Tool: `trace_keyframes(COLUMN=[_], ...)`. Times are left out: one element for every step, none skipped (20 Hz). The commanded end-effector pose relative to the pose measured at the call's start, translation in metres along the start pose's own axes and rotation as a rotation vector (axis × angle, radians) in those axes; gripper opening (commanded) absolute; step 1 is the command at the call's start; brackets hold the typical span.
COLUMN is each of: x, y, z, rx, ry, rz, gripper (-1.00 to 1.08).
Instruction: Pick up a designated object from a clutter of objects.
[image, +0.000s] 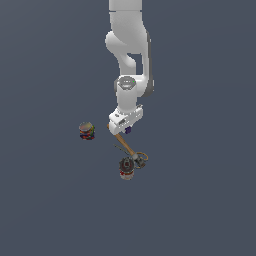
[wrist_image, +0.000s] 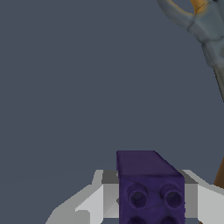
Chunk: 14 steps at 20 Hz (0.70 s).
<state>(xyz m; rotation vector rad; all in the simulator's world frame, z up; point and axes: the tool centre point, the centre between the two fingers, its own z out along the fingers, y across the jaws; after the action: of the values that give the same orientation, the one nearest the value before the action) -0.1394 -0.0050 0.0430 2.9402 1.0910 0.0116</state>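
Wrist view: my tool clamped on the purple cube, hammer well beyond.

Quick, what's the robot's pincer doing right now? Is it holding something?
Pincer: shut on the purple cube, one finger on each side.
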Motion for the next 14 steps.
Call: trace_keyframes(x=[0.000,0.000,0.000,0.000,0.000,0.000,0.000,0.000,0.000,0.000,0.000,0.000,0.000,0.000], y=[0.002,0.002,0.003,0.004,0.004,0.005,0.006,0.007,0.007,0.008,0.009,0.010,0.011,0.012], z=[-0.010,-0.015,-0.020,-0.025,-0.031,-0.037,-0.043,-0.050,-0.057,-0.064,-0.072,-0.079,-0.087,-0.095], rx=[0.000,0.000,0.000,0.000,0.000,0.000,0.001,0.002,0.002,0.003,0.003,0.004,0.004,0.005], ry=[0.000,0.000,-0.001,-0.001,-0.001,-0.001,-0.001,0.000,0.000,0.000,0.000,0.001,0.001,0.001], rz=[0.000,0.000,-0.001,-0.001,-0.001,-0.001,-0.001,-0.002,-0.002,-0.002,-0.002,-0.002,-0.002,-0.003], gripper=[-1.00,-1.00,-1.00,-1.00,-1.00,-1.00,-1.00,-1.00,-1.00,-1.00,-1.00,-1.00,-1.00,-1.00])
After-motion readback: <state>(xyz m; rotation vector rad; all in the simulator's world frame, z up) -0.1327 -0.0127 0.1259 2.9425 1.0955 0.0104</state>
